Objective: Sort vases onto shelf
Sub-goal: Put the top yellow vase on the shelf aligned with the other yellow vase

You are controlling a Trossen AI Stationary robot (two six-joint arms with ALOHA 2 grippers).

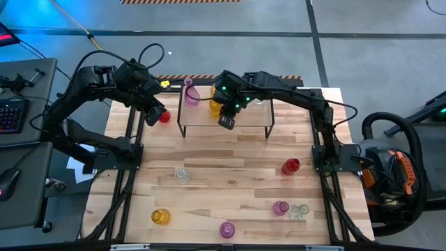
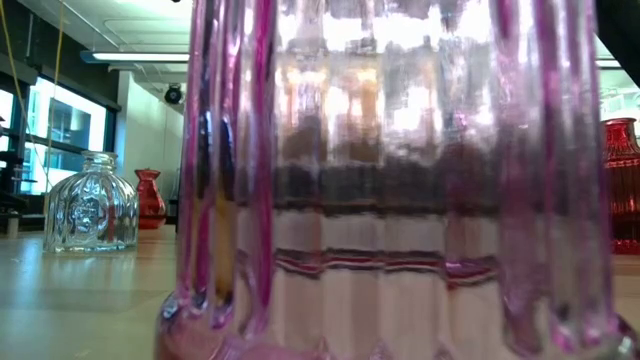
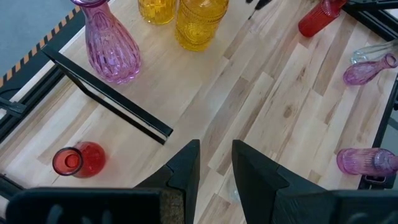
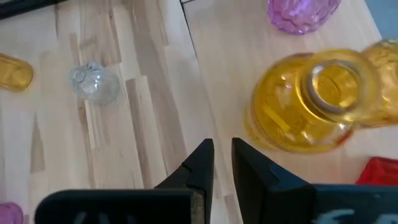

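The shelf [image 1: 226,113] stands at the table's far middle, with a pink vase [image 1: 190,94] and yellow vases [image 1: 214,99] upright on its top. My left gripper [image 3: 214,168] hovers off the shelf's left end, open by a narrow gap and empty. A red vase [image 3: 78,160] stands on the table just beside it. My right gripper [image 4: 222,165] hangs over the shelf's near edge, also narrowly open and empty, close to a yellow vase [image 4: 311,102]. Other vases sit on the table: clear [image 1: 182,174], red [image 1: 290,166], yellow [image 1: 160,217], pink [image 1: 227,229], pink [image 1: 280,208], clear [image 1: 300,210].
The shelf's black frame edge [image 3: 106,93] runs close to my left gripper. A pink vase [image 2: 400,180] stands right in front of the low camera and blocks most of that view. Bare wood lies in the table's middle [image 1: 237,160]. A desk with a keyboard [image 1: 10,111] stands left of the table.
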